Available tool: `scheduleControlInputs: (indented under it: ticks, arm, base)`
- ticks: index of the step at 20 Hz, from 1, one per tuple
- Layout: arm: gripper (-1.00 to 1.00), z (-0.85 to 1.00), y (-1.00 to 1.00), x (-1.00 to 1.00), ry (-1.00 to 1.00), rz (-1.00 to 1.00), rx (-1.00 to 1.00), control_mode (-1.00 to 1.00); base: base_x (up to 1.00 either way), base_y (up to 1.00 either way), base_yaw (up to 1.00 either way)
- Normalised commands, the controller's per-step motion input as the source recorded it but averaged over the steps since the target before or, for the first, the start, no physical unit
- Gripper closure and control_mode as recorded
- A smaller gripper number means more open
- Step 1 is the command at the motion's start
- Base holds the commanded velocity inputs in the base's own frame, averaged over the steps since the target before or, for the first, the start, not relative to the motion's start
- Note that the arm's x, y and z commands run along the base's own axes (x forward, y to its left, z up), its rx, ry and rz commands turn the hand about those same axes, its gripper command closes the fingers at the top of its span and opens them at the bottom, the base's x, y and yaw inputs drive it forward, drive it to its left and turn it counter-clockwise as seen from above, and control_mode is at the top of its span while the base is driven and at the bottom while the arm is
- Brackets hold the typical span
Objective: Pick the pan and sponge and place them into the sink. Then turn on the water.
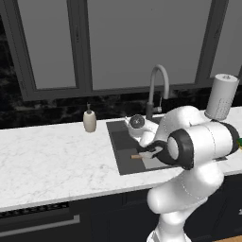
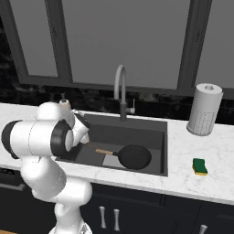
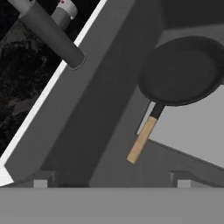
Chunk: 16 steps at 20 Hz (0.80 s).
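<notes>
The black pan (image 2: 134,156) lies flat on the floor of the dark grey sink (image 2: 151,129), partly over the lighter square patch, its wooden handle (image 2: 104,151) pointing left. In the hand view the pan (image 3: 181,70) is at the upper right and its handle (image 3: 142,140) runs down toward the fingers. My gripper (image 3: 111,181) is open, with nothing between its fingertips (image 3: 41,181). It hovers over the sink's left part, just above the handle end (image 1: 136,156). The green and yellow sponge (image 2: 199,167) rests on the counter right of the sink. No stream runs from the gooseneck faucet (image 2: 120,91).
A paper towel roll (image 2: 204,109) stands on the counter at the back right. A beige soap dispenser (image 1: 90,119) stands left of the sink. The white marble counter (image 1: 52,160) stretches to the left. Windows line the back wall.
</notes>
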Motion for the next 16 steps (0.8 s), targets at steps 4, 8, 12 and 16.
scheduleControlInputs:
  ticks: [4, 8, 12, 16]
  arm:
    - [-1.0, 0.92, 0.08, -0.76, -0.06, 0.0, 0.0, -1.0]
    - [-1.0, 0.99, 0.0, -0.64, 0.01, 0.0, 0.04, -1.0]
    - [-1.0, 1.0, 0.0, -0.51, 0.11, 0.0, 0.09, -1.0]
    - [-1.0, 1.0, 0.0, -0.37, 0.07, 0.0, 0.07, -1.0]
  base:
    - [0.0, 0.0, 0.0]
    - [0.0, 0.0, 0.0]
    - [0.0, 0.0, 0.0]
    - [0.0, 0.0, 0.0]
